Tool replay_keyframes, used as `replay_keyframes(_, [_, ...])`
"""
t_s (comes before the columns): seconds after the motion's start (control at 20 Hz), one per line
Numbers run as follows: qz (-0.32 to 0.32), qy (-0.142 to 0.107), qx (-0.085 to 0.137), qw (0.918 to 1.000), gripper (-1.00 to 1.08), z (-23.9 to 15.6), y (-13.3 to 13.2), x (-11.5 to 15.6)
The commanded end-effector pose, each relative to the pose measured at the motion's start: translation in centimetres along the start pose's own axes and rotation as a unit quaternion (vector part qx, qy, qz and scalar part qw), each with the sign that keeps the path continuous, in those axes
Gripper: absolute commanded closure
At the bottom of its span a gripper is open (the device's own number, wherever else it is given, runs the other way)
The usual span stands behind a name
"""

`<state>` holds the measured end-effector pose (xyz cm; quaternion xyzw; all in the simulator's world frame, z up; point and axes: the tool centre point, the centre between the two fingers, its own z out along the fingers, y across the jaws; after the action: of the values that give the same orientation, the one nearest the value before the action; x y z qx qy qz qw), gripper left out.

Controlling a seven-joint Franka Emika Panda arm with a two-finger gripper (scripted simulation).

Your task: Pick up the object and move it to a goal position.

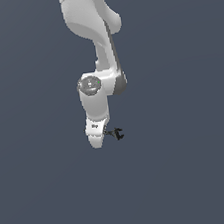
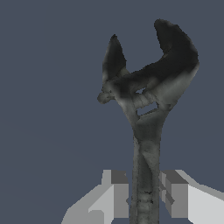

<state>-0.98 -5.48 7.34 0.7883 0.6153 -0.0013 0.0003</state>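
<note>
— So where is the wrench [image 2: 146, 113] at this moment?

— Clamped in the Panda's hand [image 2: 146, 199]. In the wrist view, the 2 grey fingers [image 2: 119, 194] press against either side of the slim handle, closed down to its width, and the dark forked head stands clear beyond them.

— And from outside?

— In the exterior view, the white arm [image 1: 93, 51] hangs down against a plain blue-grey backdrop. The hand [image 1: 98, 136] points downward, and the wrench [image 1: 117, 133] shows as a tiny black shape sticking out sideways at the fingertips, toward the exterior view's right.

— Does it touch any surface?

— Only the fingers, as far as either view shows.
</note>
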Motion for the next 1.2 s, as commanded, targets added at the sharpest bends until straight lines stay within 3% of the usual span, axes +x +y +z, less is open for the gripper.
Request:
replay_keyframes(0.0, [0.000,-0.001,-0.001,1.0000,1.08,-1.8,-1.2,0.2])
replay_keyframes(0.65, [0.000,0.000,-0.001,1.0000,1.08,-10.6,-7.3,1.4])
replay_keyframes(1.15, [0.000,0.001,-0.001,1.0000,1.08,-14.4,-9.7,1.9])
